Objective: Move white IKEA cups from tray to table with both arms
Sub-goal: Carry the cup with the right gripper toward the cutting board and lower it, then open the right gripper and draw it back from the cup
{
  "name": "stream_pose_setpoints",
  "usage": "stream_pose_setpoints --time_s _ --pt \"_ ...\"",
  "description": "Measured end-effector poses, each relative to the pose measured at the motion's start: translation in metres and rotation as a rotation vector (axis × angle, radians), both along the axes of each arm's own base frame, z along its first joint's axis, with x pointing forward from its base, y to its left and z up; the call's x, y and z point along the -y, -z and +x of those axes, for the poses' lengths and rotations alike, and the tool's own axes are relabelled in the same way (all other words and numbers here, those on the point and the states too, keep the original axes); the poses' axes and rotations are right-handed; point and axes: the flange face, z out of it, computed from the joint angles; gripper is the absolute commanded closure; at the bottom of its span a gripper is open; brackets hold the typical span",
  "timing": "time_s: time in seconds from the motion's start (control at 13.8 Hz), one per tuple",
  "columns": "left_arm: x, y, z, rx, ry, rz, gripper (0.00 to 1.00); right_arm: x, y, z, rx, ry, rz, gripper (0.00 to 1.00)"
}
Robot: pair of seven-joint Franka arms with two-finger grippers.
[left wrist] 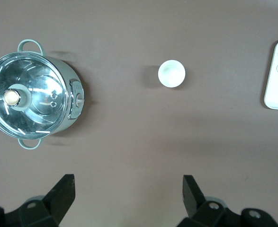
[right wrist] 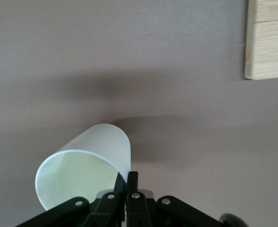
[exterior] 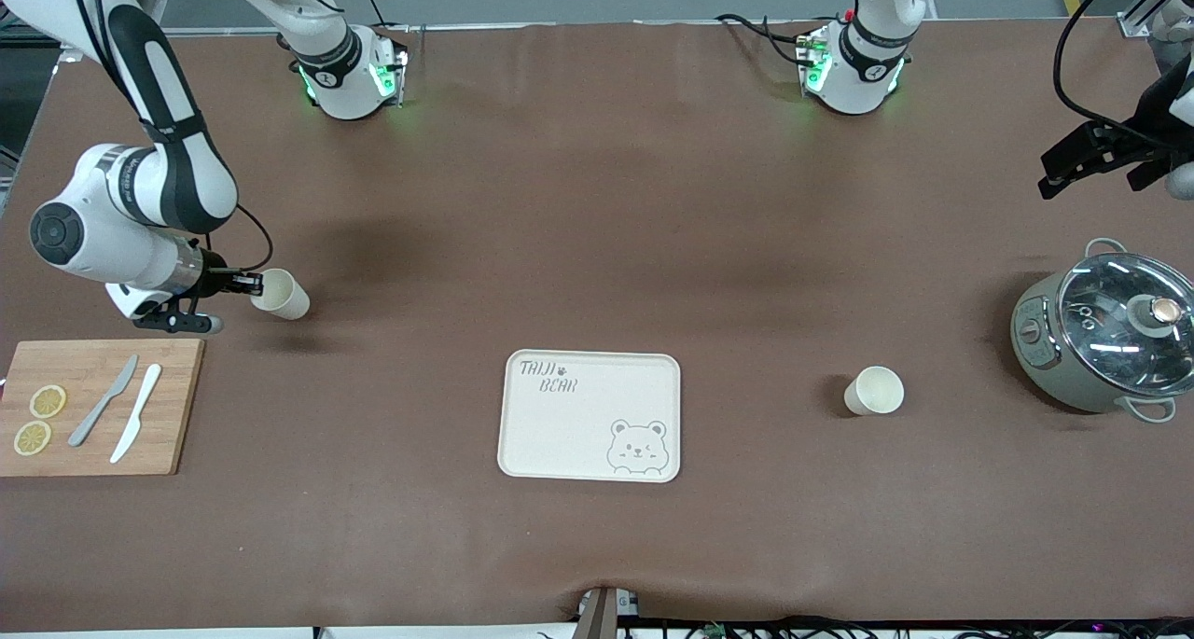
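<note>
Progress looks nearly complete to me: the tray (exterior: 590, 415) is bare, and one white cup (exterior: 875, 390) stands upright on the table (exterior: 597, 201) toward the left arm's end, between tray and electric pot (exterior: 1105, 340). My left gripper (exterior: 1091, 163) hangs spread and empty over the table above that pot. My right gripper (exterior: 244, 284) pinches the rim of the second cup (exterior: 280, 294), tilted, above bare table just beside the cutting board (exterior: 98, 406); setting it down is what remains, with ample room there.
</note>
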Motion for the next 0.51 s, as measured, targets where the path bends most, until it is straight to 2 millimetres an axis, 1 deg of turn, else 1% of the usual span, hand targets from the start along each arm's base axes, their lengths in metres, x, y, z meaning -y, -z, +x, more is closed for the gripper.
stream_pose_setpoints --time_s 0.14,0.51 --pt "0.001 0.0 0.0 0.002 0.002 0.0 0.0 0.005 0.004 -0.003 0.007 0.0 0.0 1.0" --pt "0.005 -0.001 0.0 0.004 0.009 0.0 0.0 0.006 0.018 -0.009 0.014 0.003 -0.002 1.0"
